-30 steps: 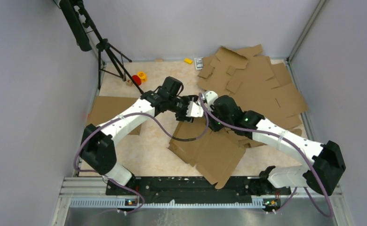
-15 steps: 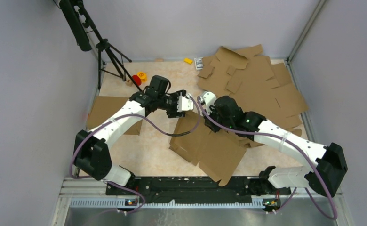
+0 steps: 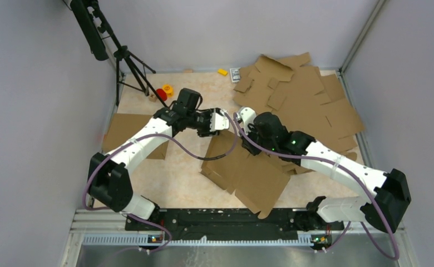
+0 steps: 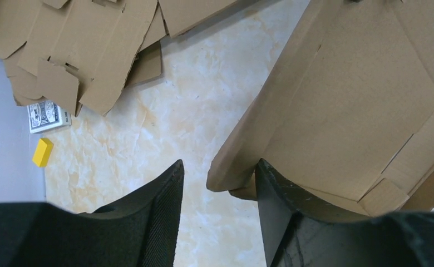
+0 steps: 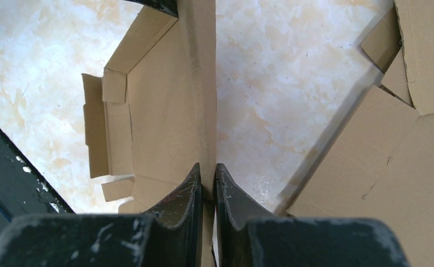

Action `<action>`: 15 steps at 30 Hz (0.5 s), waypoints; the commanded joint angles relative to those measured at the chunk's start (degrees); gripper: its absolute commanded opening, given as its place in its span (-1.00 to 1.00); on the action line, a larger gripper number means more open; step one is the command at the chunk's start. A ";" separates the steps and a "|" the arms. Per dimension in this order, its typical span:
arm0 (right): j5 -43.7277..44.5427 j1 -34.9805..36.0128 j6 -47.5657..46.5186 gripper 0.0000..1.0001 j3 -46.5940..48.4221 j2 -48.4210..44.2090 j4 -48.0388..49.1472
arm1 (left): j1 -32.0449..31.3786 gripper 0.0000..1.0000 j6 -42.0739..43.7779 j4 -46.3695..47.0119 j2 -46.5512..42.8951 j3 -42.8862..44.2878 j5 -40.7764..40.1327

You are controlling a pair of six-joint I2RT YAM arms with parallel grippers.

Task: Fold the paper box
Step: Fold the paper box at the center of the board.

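The paper box is a brown cardboard blank lying mid-table, with one long wall raised at its far edge. My right gripper is shut on that upright wall; in the right wrist view the paper box runs straight between the tips of my right gripper. My left gripper hovers at the wall's far left corner. In the left wrist view my left gripper is open, with the rounded corner of the paper box between the jaws, close to the right finger and apart from the left one.
A pile of flat cardboard blanks fills the back right. Another flat sheet lies at the left. A black tripod stands at the back left beside a red object. A yellow block and a card pack lie by the back wall.
My left arm has drawn back and to the left from the box corner, and its jaws have narrowed a little. My right gripper keeps its hold on the wall.
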 commanded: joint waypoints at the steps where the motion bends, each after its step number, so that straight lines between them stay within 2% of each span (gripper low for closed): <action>1: -0.29 0.77 -1.09 -0.87 3.19 -1.18 0.77 | -1.18 0.00 0.27 -0.06 0.86 2.49 0.96; 4: -0.29 0.78 -1.08 -0.87 3.28 -1.20 0.86 | -1.68 -0.24 0.19 0.00 1.24 2.93 0.70; 8: -0.29 0.78 -0.99 -0.88 3.27 -1.06 0.64 | -2.03 -0.44 0.17 0.38 1.12 3.01 0.63; 10: -0.29 0.77 -0.96 -0.88 3.28 -1.05 0.69 | -2.13 -0.45 -0.02 0.31 0.95 2.97 0.46; 11: -0.29 0.77 -0.99 -0.88 3.28 -0.97 0.69 | -2.21 -0.42 -0.23 0.41 0.79 2.92 0.31; 13: -0.06 0.77 -0.91 -0.88 3.37 -0.72 0.55 | -2.64 -0.21 -0.33 0.89 0.39 2.67 0.25; 15: 0.14 0.77 -0.84 -0.88 3.63 -0.25 0.26 | -3.49 -0.22 -0.33 1.76 -0.22 2.02 -0.87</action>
